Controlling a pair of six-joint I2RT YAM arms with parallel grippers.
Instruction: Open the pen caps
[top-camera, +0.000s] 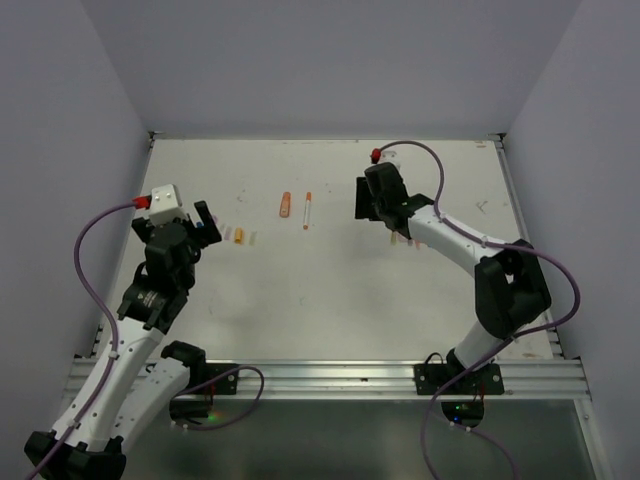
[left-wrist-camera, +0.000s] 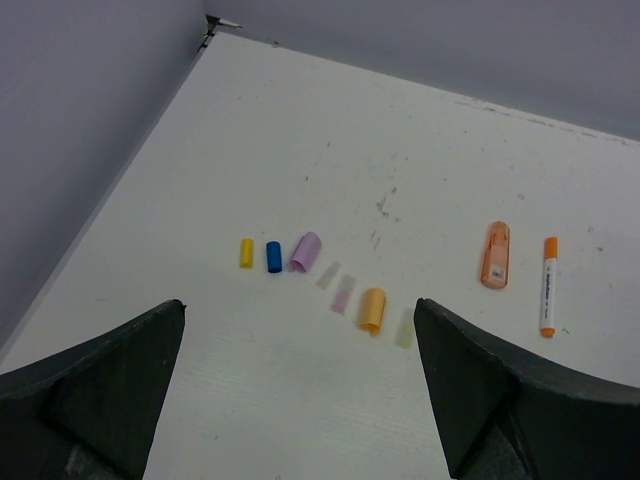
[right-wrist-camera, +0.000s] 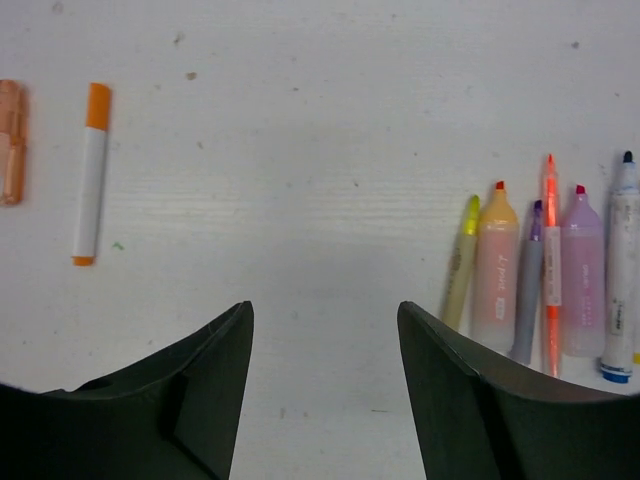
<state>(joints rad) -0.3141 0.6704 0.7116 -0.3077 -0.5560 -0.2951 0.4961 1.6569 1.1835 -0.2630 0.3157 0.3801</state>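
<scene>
With left gripper (left-wrist-camera: 299, 306) and right gripper (right-wrist-camera: 323, 310) both gaping empty, I'd hold the light, slick white marker (right-wrist-camera: 88, 195), upper left, mid-barrel and pull its orange cap (right-wrist-camera: 97, 105).

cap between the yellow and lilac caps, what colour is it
Blue. The cap shows best in the left wrist view.

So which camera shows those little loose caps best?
The left wrist view: the loose caps lie in a row with clear colours: yellow, blue, lilac, orange, some pale. The top view shows them only as tiny specks; the right wrist view does not show them.
</scene>
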